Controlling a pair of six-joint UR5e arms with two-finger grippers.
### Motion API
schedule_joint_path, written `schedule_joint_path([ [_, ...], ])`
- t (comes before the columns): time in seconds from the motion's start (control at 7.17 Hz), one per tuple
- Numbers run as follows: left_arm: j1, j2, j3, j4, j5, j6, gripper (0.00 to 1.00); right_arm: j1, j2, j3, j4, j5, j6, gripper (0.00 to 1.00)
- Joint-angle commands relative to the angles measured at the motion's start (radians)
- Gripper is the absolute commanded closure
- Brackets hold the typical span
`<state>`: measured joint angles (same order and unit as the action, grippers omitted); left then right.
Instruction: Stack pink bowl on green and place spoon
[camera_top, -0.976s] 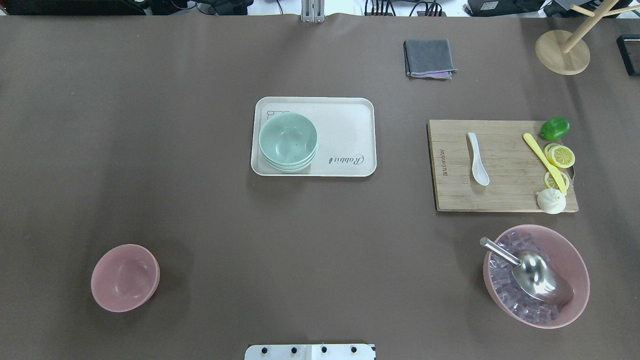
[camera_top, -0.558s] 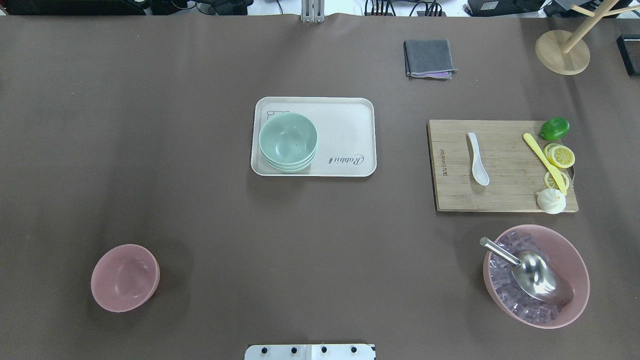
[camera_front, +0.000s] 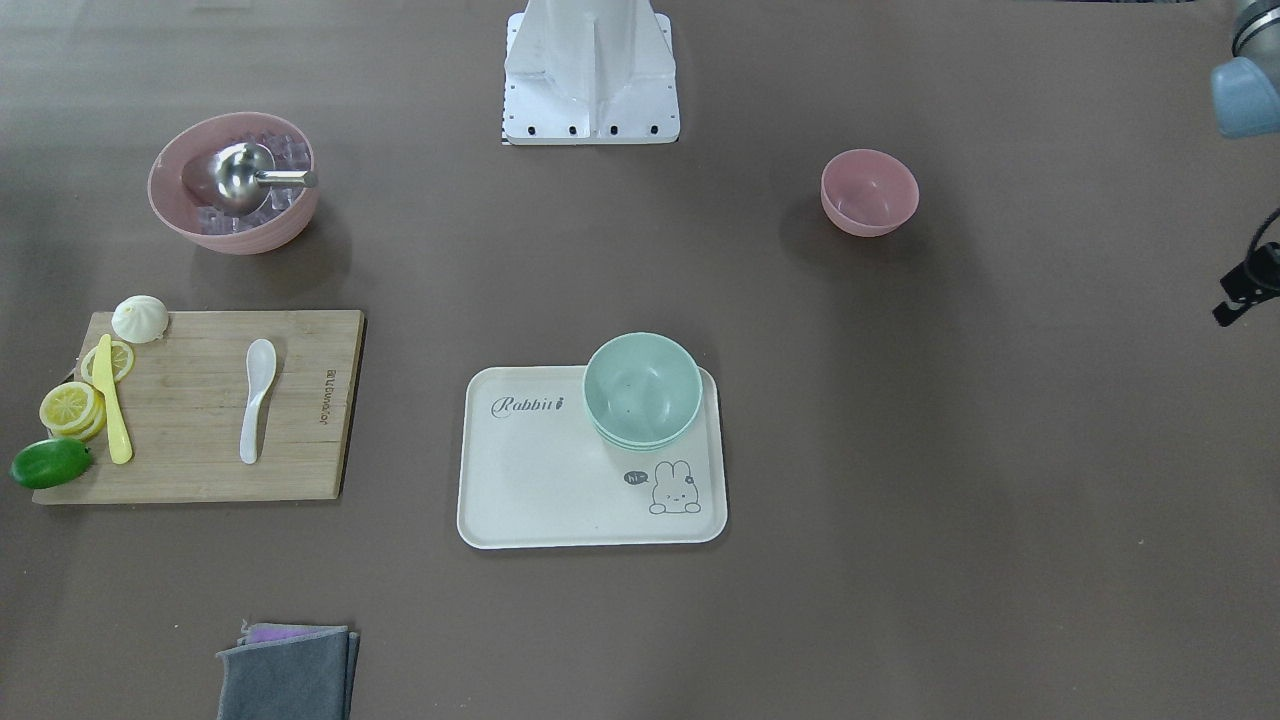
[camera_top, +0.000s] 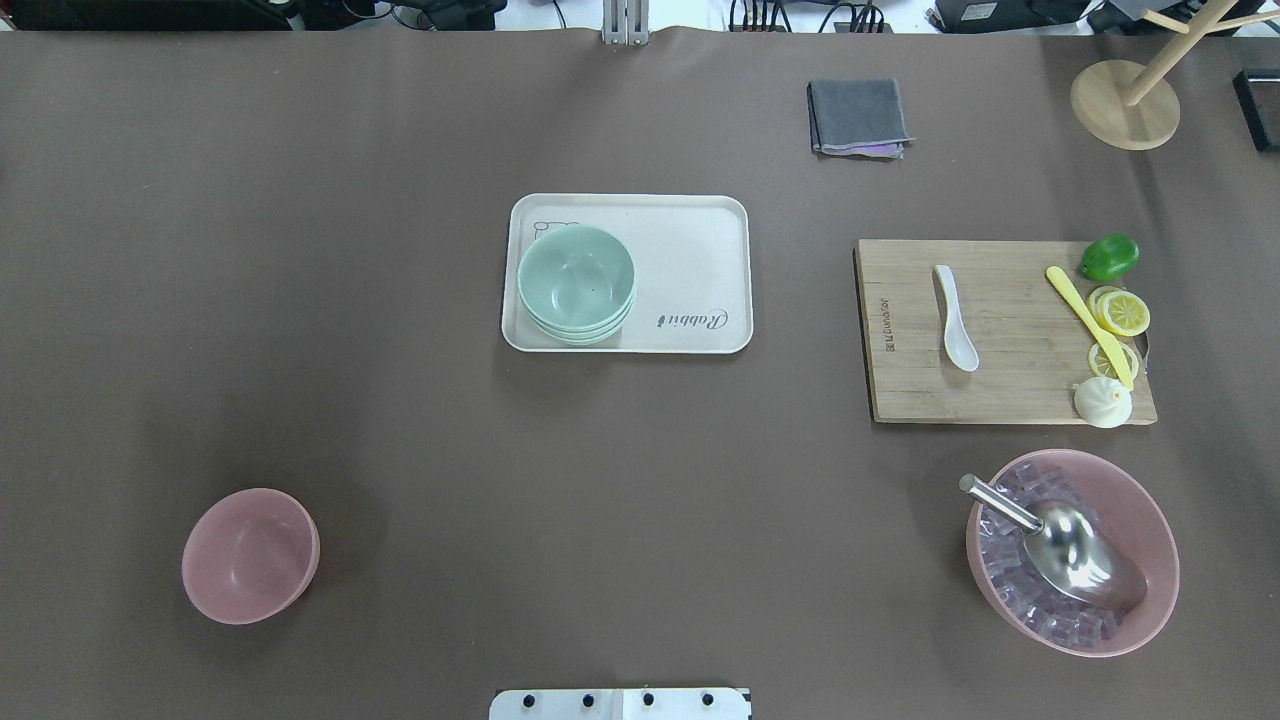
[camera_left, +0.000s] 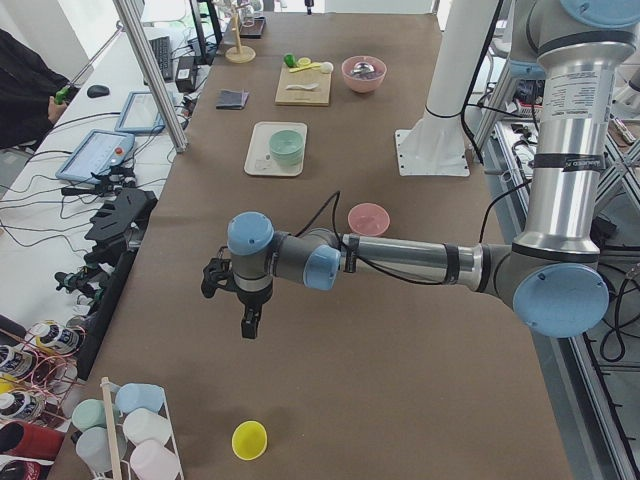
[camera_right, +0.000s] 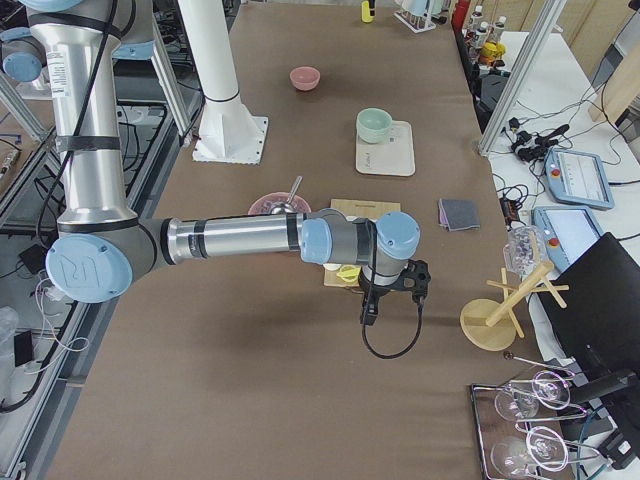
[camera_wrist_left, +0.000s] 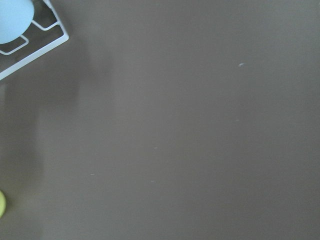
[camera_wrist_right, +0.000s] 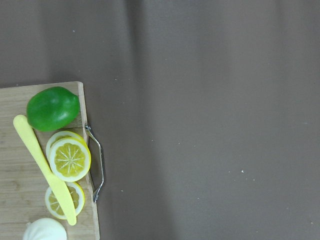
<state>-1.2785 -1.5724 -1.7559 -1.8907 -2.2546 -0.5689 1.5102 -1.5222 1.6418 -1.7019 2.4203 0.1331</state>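
The brown-covered desk (camera_top: 300, 300) is seen with both arms held out over its ends. The left arm (camera_left: 400, 260) is stretched across the desk's left end, and the left gripper (camera_left: 248, 322) is pointed down above bare desk. Whether it is spread or pressed together cannot be told. The right arm (camera_right: 240, 238) is stretched over the right end, and the right gripper (camera_right: 368, 310) is hung just past the board's edge. Its state cannot be told either.

A rectangular wooden cutting board (camera_top: 1020, 330) is laid on the robot's right. A cream rectangular plastic tray (camera_top: 690, 250) is set at mid-desk. A large pink bowl of clear ice cubes (camera_top: 1150, 540) is placed near the board, and a steel scoop (camera_top: 1070, 550) is rested in it.

The stacked pale green bowls (camera_top: 577, 280) are stood on the tray's left part. The small pink bowl (camera_top: 250, 555) is found upright on the desk at the robot's near left, well apart from the tray. A folded grey cloth (camera_top: 858, 115) is laid at the far side.

The white ceramic spoon (camera_top: 955, 318) is laid flat on the board. A yellow plastic knife (camera_top: 1090, 325), lemon slices (camera_top: 1122, 313), a green lime (camera_top: 1108, 257) and a white bun (camera_top: 1102, 402) are gathered at the board's right edge.
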Motion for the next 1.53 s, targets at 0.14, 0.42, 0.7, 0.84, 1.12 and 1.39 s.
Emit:
schedule_joint_path([
  [0.14,0.426,0.026,-0.196,-0.071,0.16,-0.614,0.03,-0.007,-0.001,0.0,0.007,0.01,0.035,0.0],
  [0.42,0.546,0.16,-0.339,-0.09,0.168,-0.686,0.03,-0.008,-0.003,0.0,0.008,0.016,0.037,0.0],
  [0.7,0.637,0.351,-0.347,-0.335,0.214,-0.712,0.03,-0.008,-0.003,0.001,0.008,0.019,0.037,0.0],
  [0.84,0.689,0.344,-0.346,-0.347,0.255,-0.77,0.03,-0.01,-0.001,0.0,0.008,0.017,0.037,0.0],
  [1.12,0.757,0.322,-0.317,-0.349,0.303,-0.782,0.03,-0.033,0.005,-0.007,0.008,0.014,0.037,0.0],
  [1.39,0.771,0.295,-0.294,-0.349,0.305,-0.784,0.04,-0.034,0.01,-0.007,0.008,0.014,0.037,0.0],
])
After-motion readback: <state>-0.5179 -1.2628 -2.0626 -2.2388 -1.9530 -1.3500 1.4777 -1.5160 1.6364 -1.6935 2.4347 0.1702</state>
